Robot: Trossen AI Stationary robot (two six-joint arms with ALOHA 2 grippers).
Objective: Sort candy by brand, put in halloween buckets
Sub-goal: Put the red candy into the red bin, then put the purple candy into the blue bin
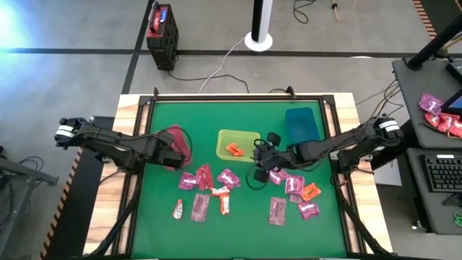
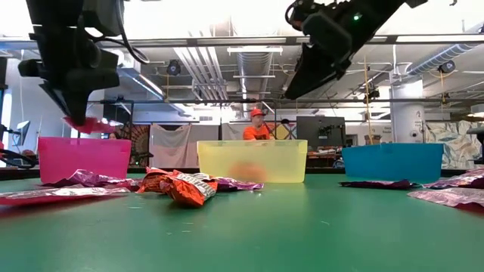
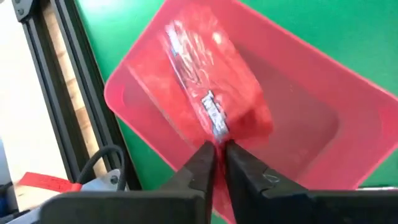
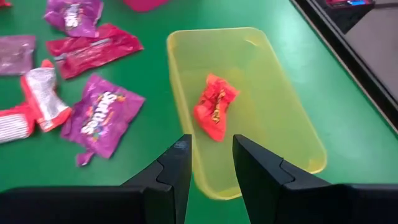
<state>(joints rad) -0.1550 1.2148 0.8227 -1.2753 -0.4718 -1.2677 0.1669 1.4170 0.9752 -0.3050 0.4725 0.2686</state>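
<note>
We count about a dozen candy packets on the green table [image 1: 325,224], most lying loose in its near half: a magenta packet [image 1: 228,178], another magenta one [image 1: 189,180], a dull pink packet [image 1: 200,206], a second dull pink one [image 1: 277,210], an orange-and-white packet [image 1: 177,210] and an orange packet [image 1: 311,191] among them. One orange candy [image 4: 214,112] lies inside the yellow bin [image 4: 298,134], which stands at the middle of the table. One red packet [image 3: 205,81] hangs over the red bin [image 3: 348,124], pinched by its lower edge in the left gripper [image 3: 219,152], whose jaws stand nearly together on the wrapper; in the low view we see the packet just above the bin's rim. The red bin sits to the left of the yellow bin, and the blue bin [image 1: 302,124] to its right, nearer the far edge. The right gripper [image 4: 211,163] hovers above the near rim of the yellow bin, its jaws narrowly apart and holding nothing. Beyond the table we note a black box with a red top [image 1: 162,29] and a white round base with a pole [image 1: 258,37] on the floor, a keyboard [image 1: 440,173] on a side desk, and a person in orange [image 2: 257,128] in the room behind.
</note>
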